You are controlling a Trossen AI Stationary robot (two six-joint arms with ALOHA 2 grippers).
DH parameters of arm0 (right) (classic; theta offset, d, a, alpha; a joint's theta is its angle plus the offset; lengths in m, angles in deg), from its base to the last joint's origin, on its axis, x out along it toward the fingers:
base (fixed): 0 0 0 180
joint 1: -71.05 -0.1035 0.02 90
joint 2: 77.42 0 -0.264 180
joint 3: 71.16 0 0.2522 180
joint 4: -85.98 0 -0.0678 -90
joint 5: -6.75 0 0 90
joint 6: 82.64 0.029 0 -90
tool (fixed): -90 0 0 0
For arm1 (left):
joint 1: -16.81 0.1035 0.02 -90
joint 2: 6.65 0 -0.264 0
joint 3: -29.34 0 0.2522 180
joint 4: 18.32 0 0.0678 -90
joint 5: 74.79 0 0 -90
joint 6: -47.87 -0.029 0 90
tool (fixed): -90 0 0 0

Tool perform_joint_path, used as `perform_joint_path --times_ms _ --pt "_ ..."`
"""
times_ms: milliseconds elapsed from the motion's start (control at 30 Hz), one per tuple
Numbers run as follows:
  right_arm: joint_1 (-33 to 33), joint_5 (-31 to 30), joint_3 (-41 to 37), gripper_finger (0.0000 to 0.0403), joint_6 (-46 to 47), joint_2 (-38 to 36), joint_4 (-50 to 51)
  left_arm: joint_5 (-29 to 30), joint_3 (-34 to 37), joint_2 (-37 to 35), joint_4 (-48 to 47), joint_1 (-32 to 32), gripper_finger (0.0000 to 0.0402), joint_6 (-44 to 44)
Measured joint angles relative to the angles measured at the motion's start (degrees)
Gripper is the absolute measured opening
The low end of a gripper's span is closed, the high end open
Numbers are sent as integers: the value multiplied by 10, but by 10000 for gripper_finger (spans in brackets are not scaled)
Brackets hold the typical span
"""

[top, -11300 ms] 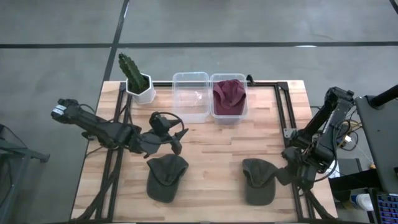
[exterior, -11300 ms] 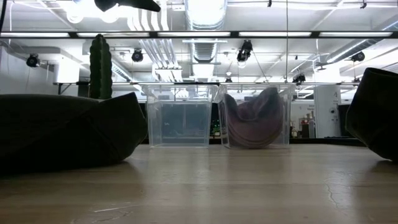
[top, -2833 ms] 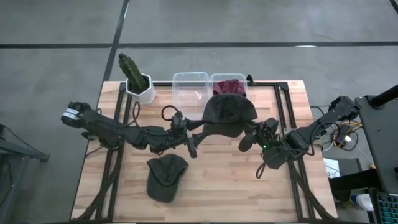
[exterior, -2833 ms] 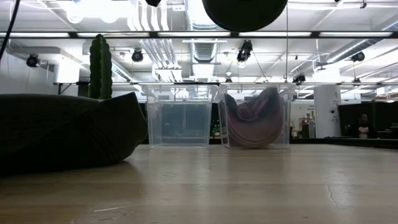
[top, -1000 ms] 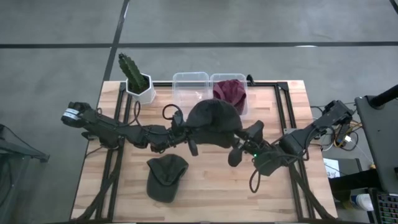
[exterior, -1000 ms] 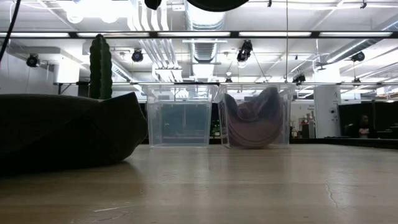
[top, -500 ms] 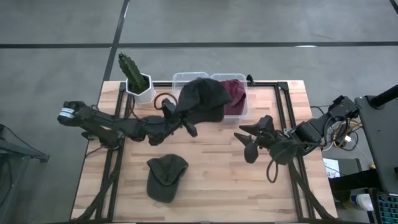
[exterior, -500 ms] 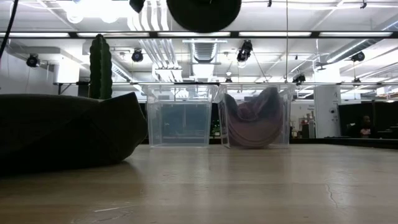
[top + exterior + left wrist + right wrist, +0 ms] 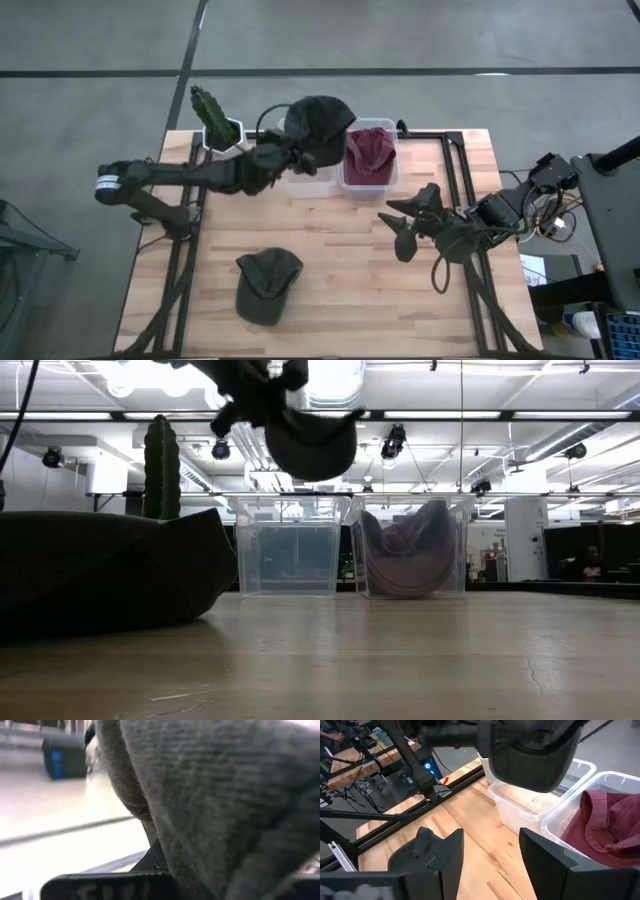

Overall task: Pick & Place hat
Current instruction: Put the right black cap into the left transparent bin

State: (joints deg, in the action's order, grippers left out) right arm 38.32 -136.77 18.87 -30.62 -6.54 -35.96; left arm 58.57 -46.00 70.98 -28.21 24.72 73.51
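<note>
Dark hat held aloft over the empty clear bin.

High view: left gripper (image 9: 283,152) at upper centre, pinching the dark hat (image 9: 318,126) above the empty clear bin (image 9: 305,172); maroon hat (image 9: 368,150) in the neighbouring bin (image 9: 367,183); second green hat (image 9: 267,285) flat on the table (image 9: 340,270) at lower left; cactus pot (image 9: 221,135) at upper left; right gripper (image 9: 400,223) at centre right, fingers spread, holding nothing.
Low view: held hat (image 9: 310,440) hanging at top centre above the bins; green hat (image 9: 100,565) looming at left.
Left wrist view: grey fabric (image 9: 225,805) filling the centre and right of the frame, clamped.
Right wrist view: spread fingers (image 9: 447,855) at the bottom, hat (image 9: 530,755) over the empty bin (image 9: 530,807) at top.
</note>
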Motion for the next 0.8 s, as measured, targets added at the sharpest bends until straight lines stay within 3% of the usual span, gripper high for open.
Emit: perform_joint_path --times_ms 300,467,800 --pt "1 -7 0 185 0 0 8 -59 0 0 -127 78 12 96" --pt "2 -36 0 185 1 0 8 -76 0 0 -144 96 12 102" --pt "6 -37 0 185 16 1 8 -113 0 10 -153 120 12 105"
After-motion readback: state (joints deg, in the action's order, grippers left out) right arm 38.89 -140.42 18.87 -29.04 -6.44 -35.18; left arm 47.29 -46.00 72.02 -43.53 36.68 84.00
